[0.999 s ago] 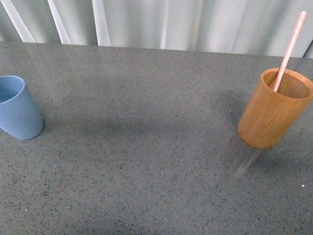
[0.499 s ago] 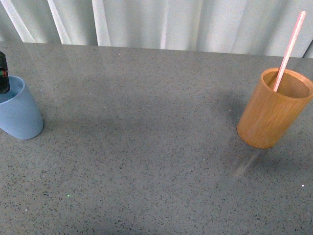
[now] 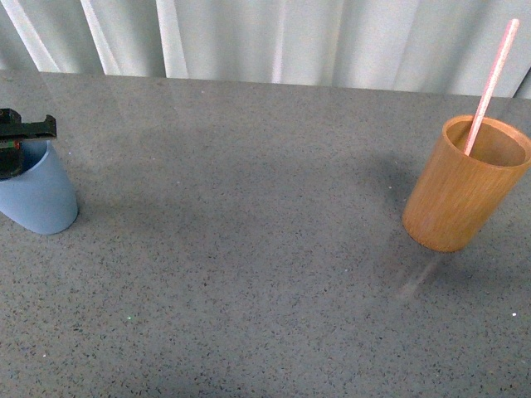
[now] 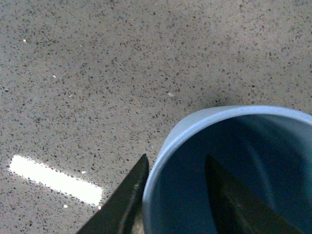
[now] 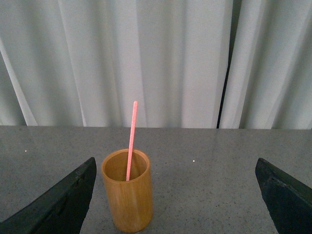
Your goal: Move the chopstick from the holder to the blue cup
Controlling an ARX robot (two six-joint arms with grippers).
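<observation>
Left gripper (image 4: 176, 158): jaws closing, astride the rim of the blue cup (image 3: 40, 197). One dark finger is inside the cup, clear of the wall. The other is outside, just beside the wall. The left wrist view shows that finger and bare blue wall in the cup. In the front view the cup stands on its base at the 9 o'clock edge of the grey speckled table (image 3: 249, 274).

Right gripper (image 5: 175, 162): jaws released, spread wide, grasping nothing. The holder (image 5: 127, 197) shows between the two fingers, further out and touching neither.

Holder stands at 3 o'clock on the table, well apart from the blue cup. The chopstick (image 3: 491, 87) is in the holder with its lower end down inside. It leans toward 1 o'clock and its upper length rises well above the rim.

White curtain (image 3: 274, 37) hangs behind the table at 12 o'clock.
</observation>
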